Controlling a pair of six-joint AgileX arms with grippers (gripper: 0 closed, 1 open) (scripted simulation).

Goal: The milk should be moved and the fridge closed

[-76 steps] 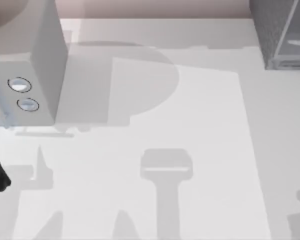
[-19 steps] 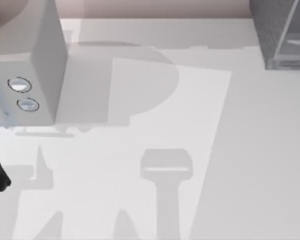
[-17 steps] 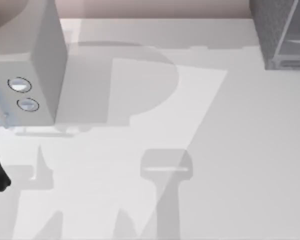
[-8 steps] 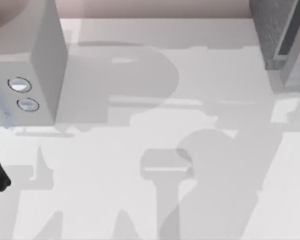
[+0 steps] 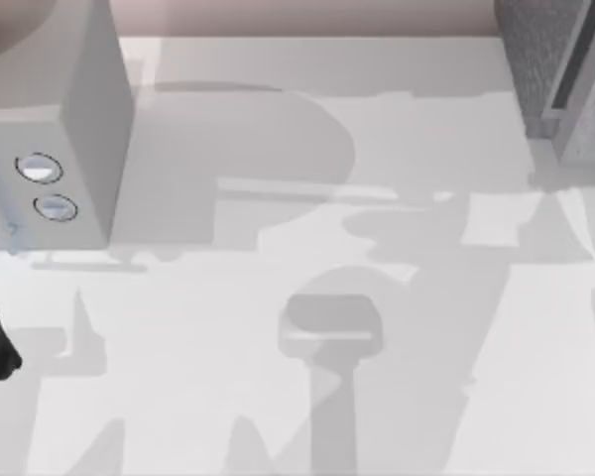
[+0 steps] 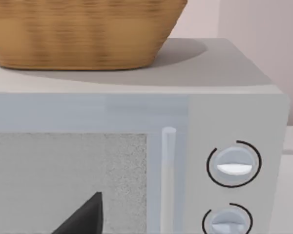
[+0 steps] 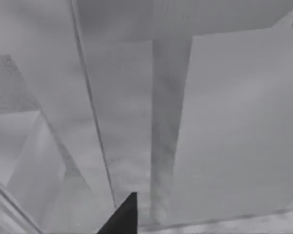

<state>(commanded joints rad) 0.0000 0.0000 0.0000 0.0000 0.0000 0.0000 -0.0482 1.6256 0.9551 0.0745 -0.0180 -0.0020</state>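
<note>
Fridge (image 5: 560, 69) far right, microwave (image 5: 50, 149) left

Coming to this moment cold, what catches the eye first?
A pale grey box with two round dials fills the table's far left corner, with a woven basket on top of it. At the far right corner stands the speckled dark grey fridge, its paler door panel swung partway.
</note>
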